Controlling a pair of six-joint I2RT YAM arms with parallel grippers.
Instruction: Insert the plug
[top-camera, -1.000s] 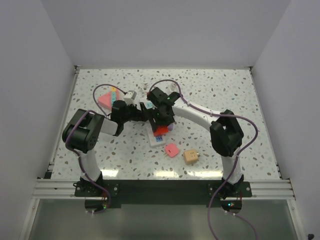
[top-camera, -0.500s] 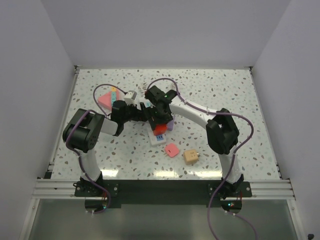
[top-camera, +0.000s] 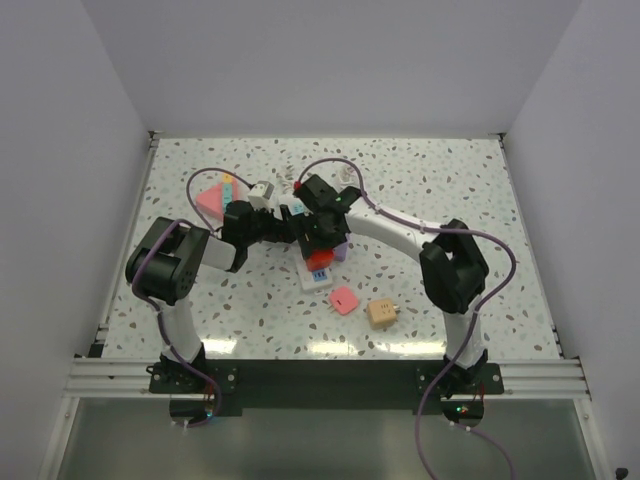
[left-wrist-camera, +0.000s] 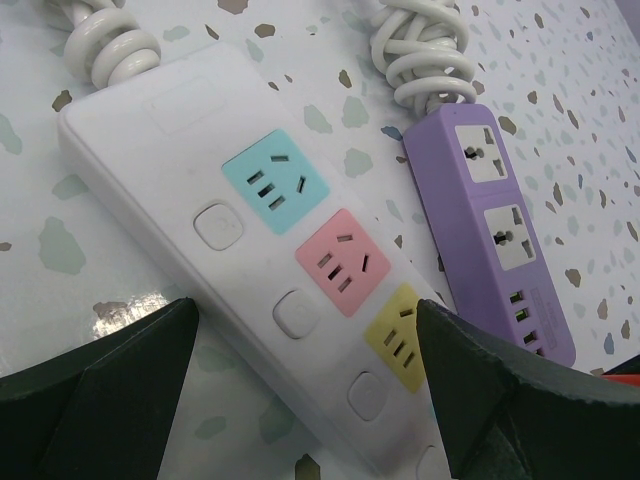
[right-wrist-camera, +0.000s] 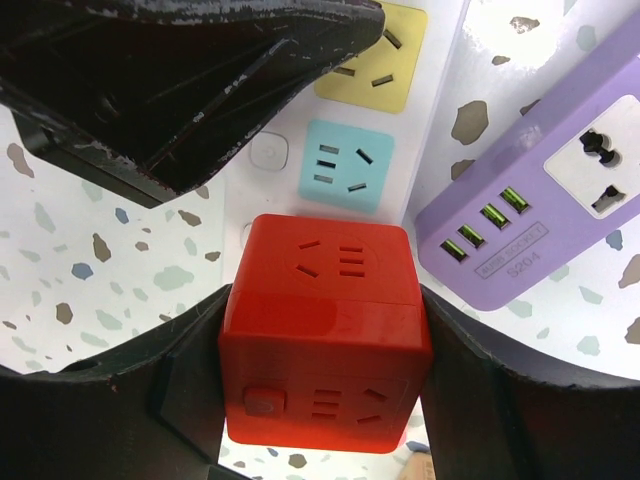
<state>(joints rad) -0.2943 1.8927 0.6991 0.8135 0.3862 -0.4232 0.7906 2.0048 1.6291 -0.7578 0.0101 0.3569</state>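
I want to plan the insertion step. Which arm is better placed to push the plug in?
Right. Its gripper grips the red cube plug just over the white power strip; the left gripper is empty, flanking that strip.

The left arm (top-camera: 170, 270) folds at the elbow and reaches low to the right. The right arm (top-camera: 450, 270) arcs left from its own elbow, and the two wrists almost meet over the middle of the desk (top-camera: 470, 180). The left gripper (left-wrist-camera: 310, 400) points mostly sideways, its fingers (left-wrist-camera: 100, 400) spread wide apart. The right gripper (right-wrist-camera: 325, 340) is pitched downward - its fingers (right-wrist-camera: 470, 380) are clamped on opposite sides of the red plug (right-wrist-camera: 325, 290).
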